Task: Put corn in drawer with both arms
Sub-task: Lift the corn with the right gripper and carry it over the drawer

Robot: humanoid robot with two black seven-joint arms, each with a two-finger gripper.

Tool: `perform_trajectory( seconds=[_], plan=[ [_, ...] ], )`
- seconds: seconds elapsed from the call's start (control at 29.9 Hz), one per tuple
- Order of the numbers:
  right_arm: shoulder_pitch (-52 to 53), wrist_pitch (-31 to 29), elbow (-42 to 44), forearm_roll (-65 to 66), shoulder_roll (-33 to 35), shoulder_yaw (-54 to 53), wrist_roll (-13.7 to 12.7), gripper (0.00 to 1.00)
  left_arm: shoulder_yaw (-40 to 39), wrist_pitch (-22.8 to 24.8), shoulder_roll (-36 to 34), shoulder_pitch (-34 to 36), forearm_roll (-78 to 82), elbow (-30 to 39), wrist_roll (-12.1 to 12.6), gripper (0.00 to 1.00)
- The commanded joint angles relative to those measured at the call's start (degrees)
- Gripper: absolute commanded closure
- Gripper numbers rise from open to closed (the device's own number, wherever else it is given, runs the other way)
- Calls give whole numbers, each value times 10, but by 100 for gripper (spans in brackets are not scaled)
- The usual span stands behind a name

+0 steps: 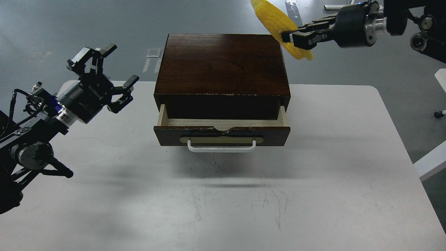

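Note:
The yellow corn (275, 21) hangs high at the top of the view, beside the far right corner of the dark brown wooden box (223, 64). My right gripper (291, 36) is shut on the corn near its lower end. The drawer (223, 130) is pulled partly out, its pale inside showing, with a white bar handle (221, 147) on the front. My left gripper (108, 71) is open and empty, held above the table's left side, left of the box.
The box stands at the back middle of the white table (244, 195). A white table corner (432, 160) shows at the right edge. Grey floor lies behind.

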State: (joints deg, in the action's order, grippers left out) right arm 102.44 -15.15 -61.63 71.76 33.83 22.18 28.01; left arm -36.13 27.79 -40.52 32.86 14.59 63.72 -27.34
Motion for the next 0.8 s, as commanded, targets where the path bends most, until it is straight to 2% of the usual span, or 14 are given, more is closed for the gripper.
perform_trajectory(
  seconds=[0.0,0.4,0.77],
  plan=[
    [26,0,-29,3,-49,11,0,94,1,0,0,2,0,0,0,2],
    [51,6,-41,27,-190,70,0,94,-3,0,0,2,4,0,0,2],
    [44,84,-43,177,-203,130,0,92,-3,0,1,3,4,0,3,2]
  ],
)
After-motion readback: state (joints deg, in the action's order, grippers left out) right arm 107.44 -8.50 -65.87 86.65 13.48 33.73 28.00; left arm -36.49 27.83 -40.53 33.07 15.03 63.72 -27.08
